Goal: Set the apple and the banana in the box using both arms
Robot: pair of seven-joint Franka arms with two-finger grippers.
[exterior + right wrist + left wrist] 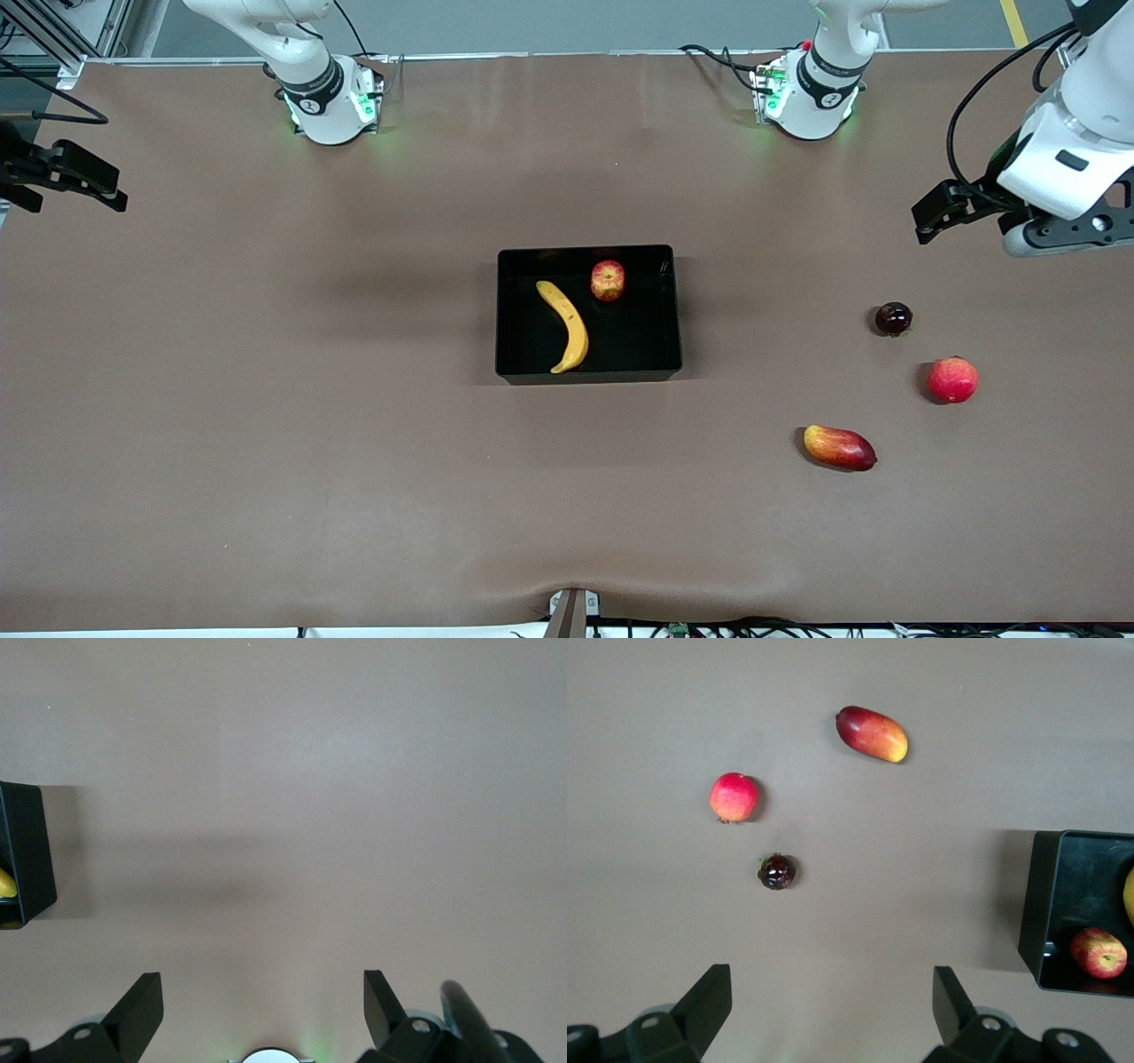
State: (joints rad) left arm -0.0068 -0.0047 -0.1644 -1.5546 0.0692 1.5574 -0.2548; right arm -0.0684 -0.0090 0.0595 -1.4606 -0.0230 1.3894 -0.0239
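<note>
No legible writing. Apple point(608, 280) and banana point(564, 325) lie in box point(677, 306). Left gripper point(824, 1014) and right gripper point(261, 1010) both released, empty, raised over bare surface point(266, 399) at their own ends.

The right gripper point(263, 1010), its two black fingers point(142, 1005) spread wide apart with nothing between them, hangs above bare brown table point(310, 797), with one corner of the black box point(25, 850) showing a sliver of yellow banana point(5, 886) inside.

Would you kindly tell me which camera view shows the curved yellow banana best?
The front view: there the whole curved yellow banana lies in the shallow black plastic box, beside the small yellow-streaked red apple. Each wrist view catches only a yellow sliver of it at the picture's edge.
</note>
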